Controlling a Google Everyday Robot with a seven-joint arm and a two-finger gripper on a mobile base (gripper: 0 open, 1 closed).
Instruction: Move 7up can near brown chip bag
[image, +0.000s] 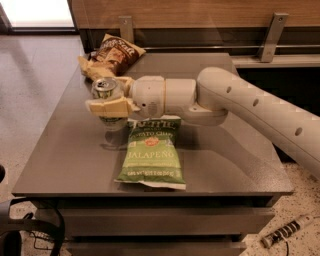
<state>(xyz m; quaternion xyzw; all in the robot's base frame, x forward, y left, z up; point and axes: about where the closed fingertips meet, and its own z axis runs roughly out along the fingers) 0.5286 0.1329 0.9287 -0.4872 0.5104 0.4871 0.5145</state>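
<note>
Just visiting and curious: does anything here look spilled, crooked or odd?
Nothing is spilled. The gripper holds the 7up can upright over the table. The brown chip bag looks crumpled at the far left corner, and the green jalapeño bag lies flat by the front edge.

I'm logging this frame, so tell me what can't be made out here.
Camera view: label of the 7up can, covered by the gripper shut around it.
Camera view: top edge of the green jalapeño bag, under the arm.
Camera view: the arm's base, cut off at the right edge.
Camera view: near corner of the brown chip bag, behind the can.
</note>
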